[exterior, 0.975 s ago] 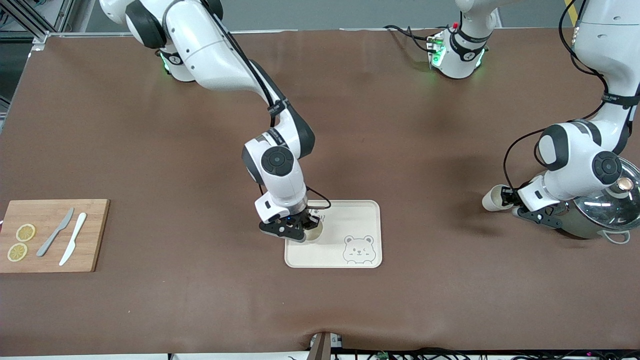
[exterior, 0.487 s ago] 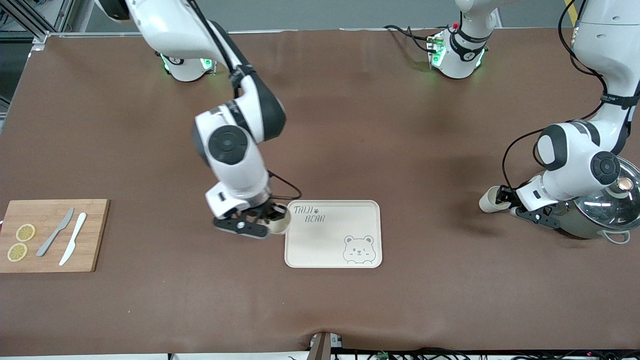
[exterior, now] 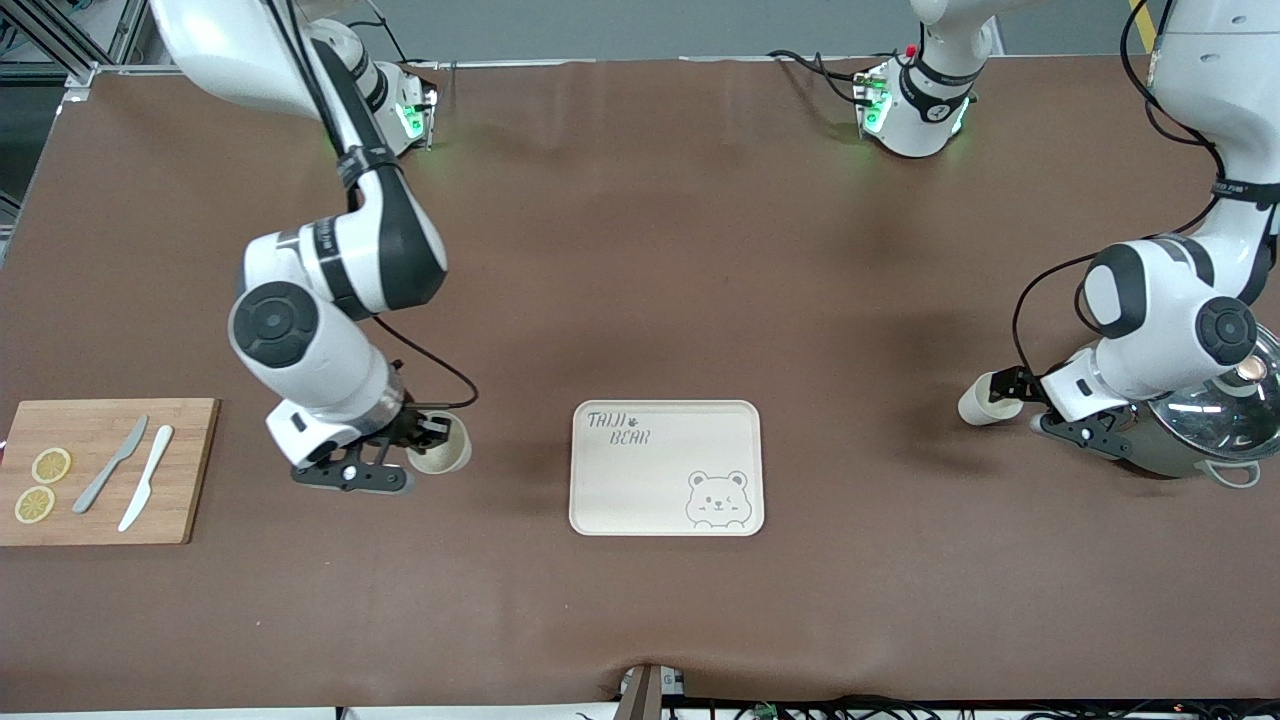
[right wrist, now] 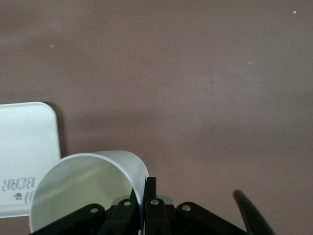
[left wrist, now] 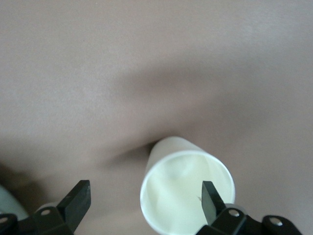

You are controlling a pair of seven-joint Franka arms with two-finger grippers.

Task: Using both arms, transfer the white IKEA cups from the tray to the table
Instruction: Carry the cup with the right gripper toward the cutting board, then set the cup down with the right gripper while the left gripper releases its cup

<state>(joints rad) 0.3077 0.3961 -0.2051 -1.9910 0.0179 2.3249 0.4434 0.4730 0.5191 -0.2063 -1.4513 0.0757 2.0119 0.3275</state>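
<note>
My right gripper point(exterior: 425, 445) is shut on the wall of one white cup point(exterior: 441, 453), one finger inside the rim and one outside point(right wrist: 143, 188). It holds the cup point(right wrist: 83, 188) over the brown table between the bear tray point(exterior: 650, 495) and the cutting board. The tray's corner shows in the right wrist view point(right wrist: 24, 142). The second white cup point(exterior: 983, 404) stands upright on the table, mouth up. The left gripper point(left wrist: 144, 196) is open. One of its fingers point(left wrist: 211, 198) is at the cup's rim point(left wrist: 186, 196) and the other stands well apart.
A wooden cutting board point(exterior: 185, 470) with two lemon slices, a grey knife and a white knife lies at the right arm's end. A steel pot with a glass lid point(exterior: 1205, 425) stands right beside the left arm's wrist.
My right arm has carried its cup off the bear tray toward the cutting board. The tray now stands bare. My left gripper and its cup have barely shifted.
</note>
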